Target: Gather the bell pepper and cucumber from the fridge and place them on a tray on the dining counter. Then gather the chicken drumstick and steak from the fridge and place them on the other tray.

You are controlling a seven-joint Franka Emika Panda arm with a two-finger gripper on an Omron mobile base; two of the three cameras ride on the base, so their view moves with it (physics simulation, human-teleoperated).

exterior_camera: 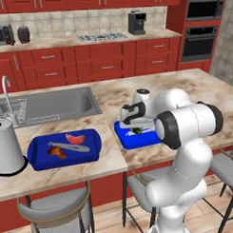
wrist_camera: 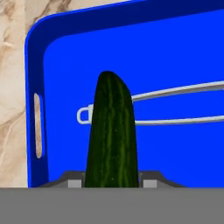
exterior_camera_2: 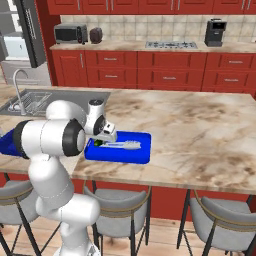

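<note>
Over tray (wrist_camera: 175, 57), claw (wrist_camera: 112, 181) apparently gripping cucumber (wrist_camera: 112, 135)

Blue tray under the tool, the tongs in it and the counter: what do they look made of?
The blue tray looks like moulded plastic: one even saturated colour, rounded rim, a cut-out handle slot. The tongs look like thin bright metal, pale grey and wiry, though that is a guess. The counter looks like polished stone: beige with brown veining.
</note>
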